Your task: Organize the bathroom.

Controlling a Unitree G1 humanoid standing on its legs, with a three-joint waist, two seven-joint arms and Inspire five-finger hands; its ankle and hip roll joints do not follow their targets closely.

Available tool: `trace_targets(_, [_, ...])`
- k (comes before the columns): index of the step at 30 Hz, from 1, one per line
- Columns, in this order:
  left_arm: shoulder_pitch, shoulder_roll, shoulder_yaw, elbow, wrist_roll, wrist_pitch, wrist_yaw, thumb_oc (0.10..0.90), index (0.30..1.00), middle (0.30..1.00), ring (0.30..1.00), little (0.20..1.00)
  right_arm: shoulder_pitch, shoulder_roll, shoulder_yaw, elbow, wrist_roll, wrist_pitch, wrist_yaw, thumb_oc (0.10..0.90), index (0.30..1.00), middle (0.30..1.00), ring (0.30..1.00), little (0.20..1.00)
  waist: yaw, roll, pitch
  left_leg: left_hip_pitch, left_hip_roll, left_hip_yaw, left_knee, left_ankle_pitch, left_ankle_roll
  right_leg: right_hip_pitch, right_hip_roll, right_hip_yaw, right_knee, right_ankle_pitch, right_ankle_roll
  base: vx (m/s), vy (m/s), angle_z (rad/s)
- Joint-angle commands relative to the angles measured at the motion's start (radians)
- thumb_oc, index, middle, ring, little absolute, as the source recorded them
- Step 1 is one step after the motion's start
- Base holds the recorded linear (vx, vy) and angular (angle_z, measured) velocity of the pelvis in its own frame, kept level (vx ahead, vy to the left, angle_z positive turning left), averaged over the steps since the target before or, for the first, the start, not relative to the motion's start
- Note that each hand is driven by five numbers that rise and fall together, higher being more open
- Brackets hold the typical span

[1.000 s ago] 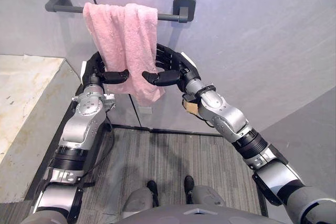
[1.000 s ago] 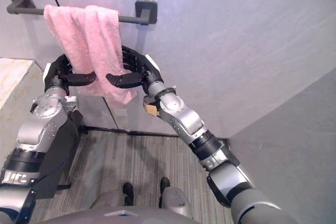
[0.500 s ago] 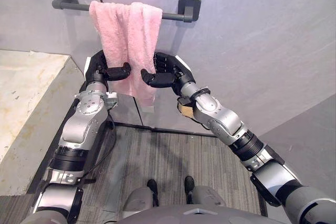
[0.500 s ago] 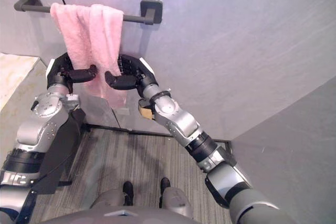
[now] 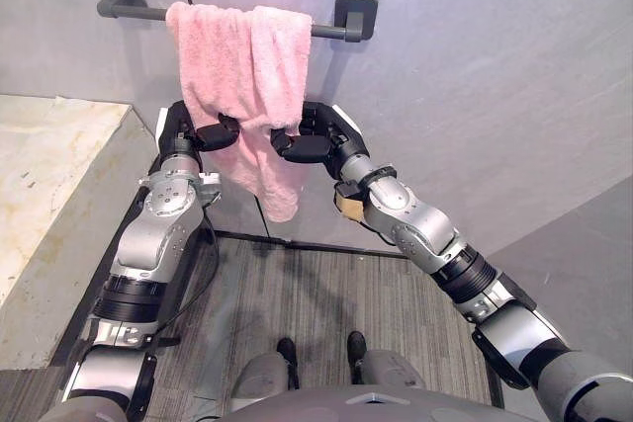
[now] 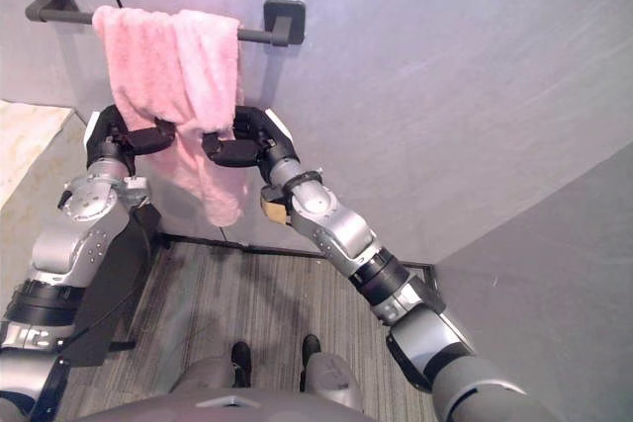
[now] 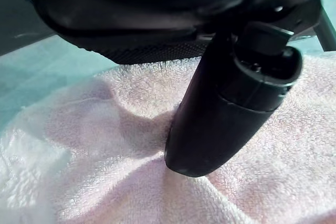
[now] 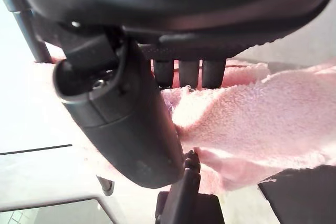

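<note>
A pink towel (image 5: 242, 56) hangs over a dark towel bar (image 5: 134, 13) on the grey wall. My left hand (image 5: 188, 130) grips the towel's left edge at mid height, and my right hand (image 5: 321, 130) grips its right edge. Between them the cloth is bunched, and a narrow tail (image 5: 280, 195) hangs below. In the left wrist view the thumb (image 7: 231, 108) presses into the pink towel (image 7: 105, 156). The right wrist view has the thumb (image 8: 131, 124) and fingers curled round a fold of the pink towel (image 8: 252, 119).
A beige stone ledge (image 5: 49, 175) lies at the left, below the bar. A dark strip runs along the foot of the wall under the towel. Striped grey flooring (image 5: 326, 303) lies below. The bar's right bracket (image 5: 355, 15) sits just above my right hand.
Both hands have closed inward on the towel, gathering its middle. The towel's lower end now hangs as a narrower, longer tail.
</note>
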Motion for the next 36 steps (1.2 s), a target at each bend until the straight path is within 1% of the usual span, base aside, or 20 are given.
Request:
trace_targets(1, [-0.097,0.034,0.026,-0.084,0.017,-0.137,0.211,0.400,0.300,0.300,0.300,0.300,-0.113,0.071,-0.028,-0.056,-0.031,-0.145,-0.014,0.400,0.300,0.300,0.300,0.300,0.015,0.008,-0.089,0.111,0.062,0.052,0.000,-0.093,0.037,-0.030,-0.041,0.060,0.026,-0.063,0.097,0.00,0.000,0.00])
trace_targets(2, [-0.089,0.030,0.057,-0.074,0.029,-0.181,0.290,0.400,0.300,0.300,0.300,0.300,-0.110,0.069,-0.030,-0.050,-0.045,-0.145,-0.018,0.400,0.300,0.300,0.300,0.300,0.015,0.006,-0.092,0.112,0.064,0.054,-0.002,-0.093,0.035,-0.030,-0.041,0.058,0.026,-0.063,0.096,0.00,0.000,0.00])
trace_targets(3, [-0.089,0.030,0.057,-0.074,0.029,-0.181,0.290,0.400,0.300,0.300,0.300,0.300,-0.110,0.069,-0.030,-0.050,-0.045,-0.145,-0.018,0.400,0.300,0.300,0.300,0.300,0.015,0.006,-0.092,0.112,0.064,0.054,-0.002,-0.093,0.035,-0.030,-0.041,0.058,0.026,-0.063,0.096,0.00,0.000,0.00])
trace_targets(4, [-0.071,0.024,0.094,-0.077,0.050,-0.231,0.373,0.400,0.300,0.300,0.300,0.300,-0.114,0.066,-0.028,-0.051,-0.067,-0.138,-0.039,0.400,0.300,0.300,0.300,0.300,0.017,0.003,-0.091,0.113,0.064,0.054,-0.004,-0.092,0.035,-0.028,-0.041,0.056,0.023,-0.063,0.094,0.00,0.000,0.00])
trace_targets(6, [-0.063,0.021,0.105,-0.083,0.054,-0.241,0.391,0.400,0.300,0.300,0.300,0.300,-0.113,0.065,-0.027,-0.051,-0.071,-0.135,-0.044,0.400,0.300,0.300,0.300,0.300,0.018,0.002,-0.091,0.113,0.064,0.053,-0.004,-0.092,0.034,-0.027,-0.042,0.054,0.023,-0.063,0.094,0.00,0.000,0.00])
trace_targets(7, [-0.044,0.013,0.134,-0.091,0.055,-0.267,0.426,0.400,0.300,0.300,0.300,0.300,-0.114,0.061,-0.024,-0.046,-0.077,-0.133,-0.059,0.400,0.300,0.300,0.300,0.300,0.021,0.000,-0.090,0.116,0.064,0.054,-0.007,-0.090,0.033,-0.024,-0.042,0.051,0.020,-0.063,0.092,0.00,0.000,0.00])
trace_targets(8, [-0.028,0.010,0.157,-0.100,0.058,-0.278,0.442,0.400,0.300,0.300,0.300,0.300,-0.114,0.057,-0.025,-0.039,-0.080,-0.135,-0.069,0.400,0.300,0.300,0.300,0.300,0.023,-0.001,-0.090,0.117,0.064,0.055,-0.010,-0.089,0.032,-0.021,-0.042,0.047,0.017,-0.062,0.091,0.00,0.000,0.00])
trace_targets(14, [0.006,-0.010,0.178,-0.120,0.080,-0.283,0.459,0.400,0.300,0.300,0.300,0.300,-0.127,0.044,-0.037,-0.021,-0.085,-0.124,-0.085,0.400,0.300,0.300,0.300,0.300,0.029,-0.007,-0.093,0.121,0.066,0.055,-0.018,-0.086,0.032,-0.013,-0.043,0.039,0.013,-0.065,0.089,0.00,-0.017,0.03])
trace_targets(17, [0.008,-0.019,0.178,-0.117,0.091,-0.298,0.478,0.400,0.300,0.300,0.300,0.300,-0.130,0.044,-0.040,-0.010,-0.092,-0.124,-0.088,0.400,0.300,0.300,0.300,0.300,0.029,-0.009,-0.093,0.120,0.067,0.055,-0.015,-0.086,0.032,-0.012,-0.042,0.038,0.013,-0.066,0.088,0.00,-0.024,0.05])
trace_targets(20, [0.010,-0.027,0.180,-0.108,0.095,-0.302,0.502,0.400,0.300,0.300,0.300,0.300,-0.136,0.040,-0.046,0.009,-0.095,-0.123,-0.090,0.400,0.300,0.300,0.300,0.300,0.028,-0.008,-0.094,0.120,0.067,0.055,-0.016,-0.085,0.031,-0.009,-0.040,0.035,0.012,-0.066,0.086,0.00,-0.007,0.01])
trace_targets(23, [0.017,-0.033,0.185,-0.098,0.091,-0.303,0.498,0.400,0.300,0.300,0.300,0.300,-0.136,0.037,-0.052,0.022,-0.090,-0.126,-0.091,0.400,0.300,0.300,0.300,0.300,0.027,-0.008,-0.096,0.121,0.067,0.055,-0.018,-0.082,0.030,-0.006,-0.039,0.036,0.010,-0.068,0.085,0.00,0.000,0.00])
trace_targets(24, [0.018,-0.035,0.186,-0.097,0.092,-0.303,0.497,0.525,0.488,0.488,0.488,0.488,-0.135,0.038,-0.055,0.024,-0.093,-0.128,-0.087,0.458,0.387,0.387,0.387,0.387,0.027,-0.007,-0.096,0.121,0.067,0.055,-0.019,-0.082,0.031,-0.006,-0.039,0.035,0.009,-0.068,0.084,0.00,0.000,0.00])
trace_targets(25, [0.020,-0.035,0.189,-0.098,0.089,-0.300,0.492,0.800,0.900,0.900,0.900,0.900,-0.137,0.037,-0.058,0.025,-0.099,-0.130,-0.086,0.800,0.900,0.900,0.900,0.900,0.027,-0.006,-0.095,0.120,0.068,0.055,-0.017,-0.082,0.030,-0.006,-0.039,0.035,0.010,-0.068,0.083,0.00,0.000,0.00])
trace_targets(36, [0.034,-0.047,0.183,-0.092,0.081,-0.303,0.472,0.800,0.900,0.900,0.900,0.900,-0.146,0.035,-0.058,0.020,-0.112,-0.116,-0.070,0.800,0.900,0.900,0.900,0.900,0.023,-0.005,-0.092,0.120,0.070,0.058,-0.019,-0.080,0.031,-0.008,-0.039,0.041,0.010,-0.066,0.085,0.00,0.000,0.00])
